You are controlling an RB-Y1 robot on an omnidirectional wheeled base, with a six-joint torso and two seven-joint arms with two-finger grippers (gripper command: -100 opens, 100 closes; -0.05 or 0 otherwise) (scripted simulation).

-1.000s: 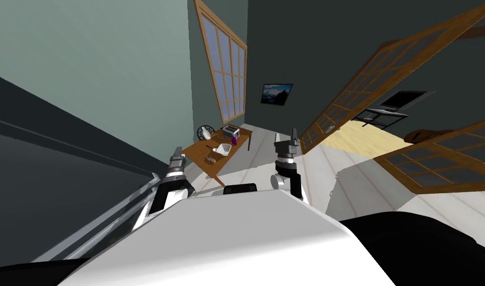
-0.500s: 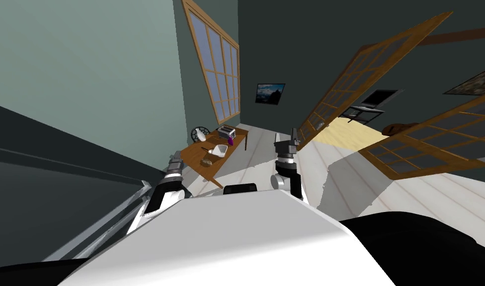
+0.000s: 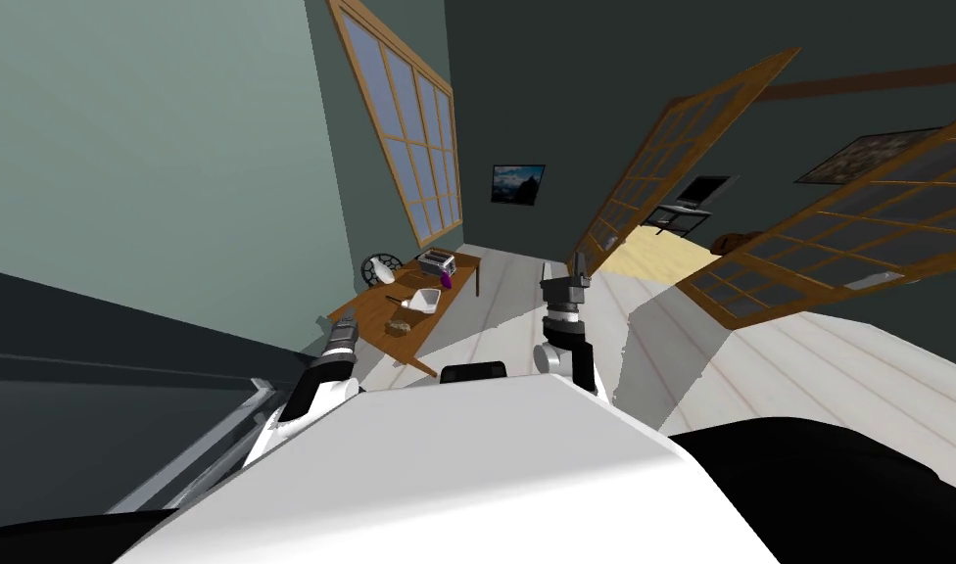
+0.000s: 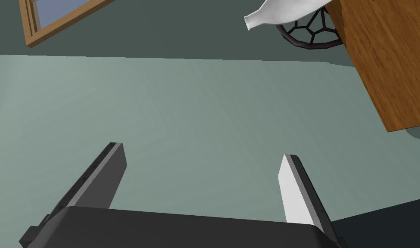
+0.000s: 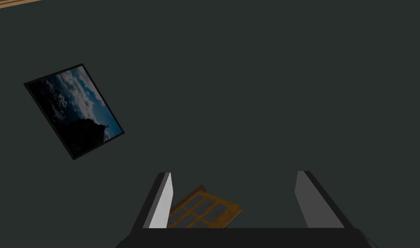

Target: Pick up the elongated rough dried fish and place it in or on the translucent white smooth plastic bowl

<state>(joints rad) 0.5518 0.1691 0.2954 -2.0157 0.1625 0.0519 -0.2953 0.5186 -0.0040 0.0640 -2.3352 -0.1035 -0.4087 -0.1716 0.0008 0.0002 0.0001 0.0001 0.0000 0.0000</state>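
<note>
Left tool [image 4: 202, 151] and right tool [image 5: 233, 173] are dark boxes bearing grey blades.

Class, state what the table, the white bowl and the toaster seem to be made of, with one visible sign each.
The table looks like matt wood: brown with grain streaks. The white bowl is smooth and plain; plastic or ceramic, I cannot tell. The toaster is probably metal, given its pale grey casing, but too small to be sure.

I turned rightwards — left gripper [image 3: 345, 321] has sunk lower beside the table [image 3: 378, 308].
</note>
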